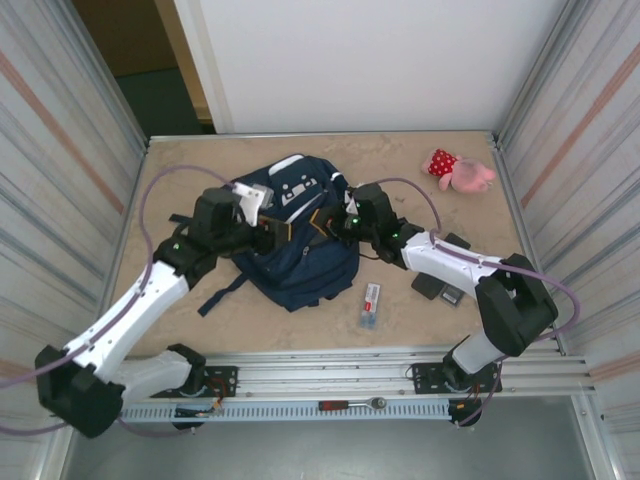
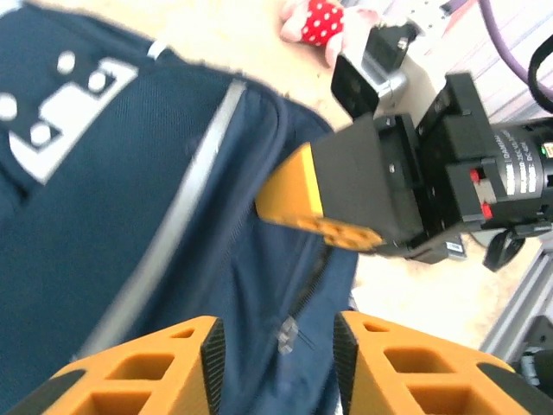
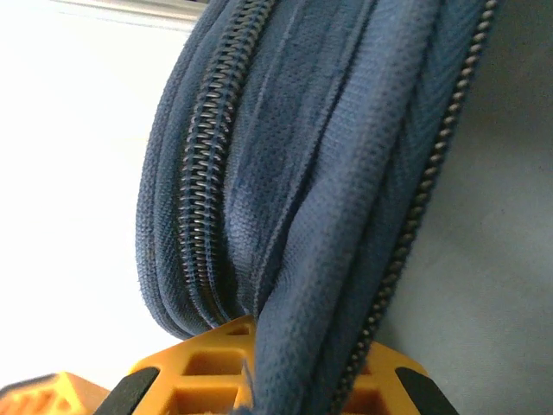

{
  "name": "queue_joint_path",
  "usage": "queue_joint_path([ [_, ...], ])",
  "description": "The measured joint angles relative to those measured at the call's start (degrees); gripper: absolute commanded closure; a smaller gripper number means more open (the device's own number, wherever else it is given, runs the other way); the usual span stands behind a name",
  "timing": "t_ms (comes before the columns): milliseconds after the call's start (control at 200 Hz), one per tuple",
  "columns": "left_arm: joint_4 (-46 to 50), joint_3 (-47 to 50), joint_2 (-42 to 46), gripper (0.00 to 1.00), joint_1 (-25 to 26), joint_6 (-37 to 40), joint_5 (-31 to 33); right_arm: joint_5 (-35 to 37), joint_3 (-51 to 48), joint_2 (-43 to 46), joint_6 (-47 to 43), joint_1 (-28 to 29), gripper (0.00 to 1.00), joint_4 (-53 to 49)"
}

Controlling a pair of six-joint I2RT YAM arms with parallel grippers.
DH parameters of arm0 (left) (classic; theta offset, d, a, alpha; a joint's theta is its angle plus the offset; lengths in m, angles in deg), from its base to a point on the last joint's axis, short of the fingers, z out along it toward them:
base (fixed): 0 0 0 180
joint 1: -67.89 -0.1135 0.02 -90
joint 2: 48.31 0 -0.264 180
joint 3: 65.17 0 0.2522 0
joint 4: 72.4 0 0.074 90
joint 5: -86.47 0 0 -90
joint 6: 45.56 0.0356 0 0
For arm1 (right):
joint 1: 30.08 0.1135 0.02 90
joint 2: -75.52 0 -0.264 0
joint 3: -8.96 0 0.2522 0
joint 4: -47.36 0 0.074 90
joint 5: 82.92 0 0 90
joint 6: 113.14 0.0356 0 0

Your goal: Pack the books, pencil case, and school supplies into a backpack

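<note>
The navy backpack (image 1: 300, 240) lies in the middle of the table, white patch up. My right gripper (image 1: 335, 226) is at its right edge, shut on a fold of backpack fabric (image 3: 328, 259) beside a zipper track (image 3: 200, 173); the left wrist view shows its orange tip (image 2: 302, 194) on that fold. My left gripper (image 2: 278, 335) stands open over the backpack (image 2: 130, 190), with a small zipper pull (image 2: 288, 333) loose between its pads. The white pack (image 1: 371, 303) and a dark grey rectangle (image 1: 430, 287) lie to the right. The books are hidden. A black edge (image 1: 458, 241) behind the right forearm may be the pencil case.
A pink plush toy (image 1: 460, 171) lies at the back right, also visible as a plush toy (image 2: 321, 24) past the backpack. Corrugated walls close in both sides. A dark strap (image 1: 222, 290) trails from the backpack toward the front left. A metal rail (image 1: 380, 372) runs along the near edge.
</note>
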Motion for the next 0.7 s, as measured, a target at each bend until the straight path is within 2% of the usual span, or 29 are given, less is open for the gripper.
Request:
queue_joint_path([
  [95, 1.8, 4.9, 2.9, 0.59, 4.2, -8.2, 3.1, 1.3, 0.0, -0.4, 0.2, 1.0, 1.0, 1.1],
  [195, 3.0, 8.3, 2.3, 0.58, 8.1, -14.5, 5.2, 2.0, 0.0, -0.7, 0.2, 1.4, 1.0, 1.7],
  [301, 3.1, 9.4, -0.1, 0.57, 9.6, -18.6, 6.6, 2.1, 0.0, -0.7, 0.2, 1.7, 1.0, 1.9],
  [536, -1.6, 9.4, -6.0, 0.58, 9.6, -20.7, 8.9, 2.3, 1.7, -2.0, 0.1, 2.5, 1.0, 1.7],
  [696, -3.1, 7.8, -10.7, 0.67, 9.6, -20.1, 9.3, 2.3, 2.8, -3.5, -0.1, 2.7, 1.0, 1.7],
])
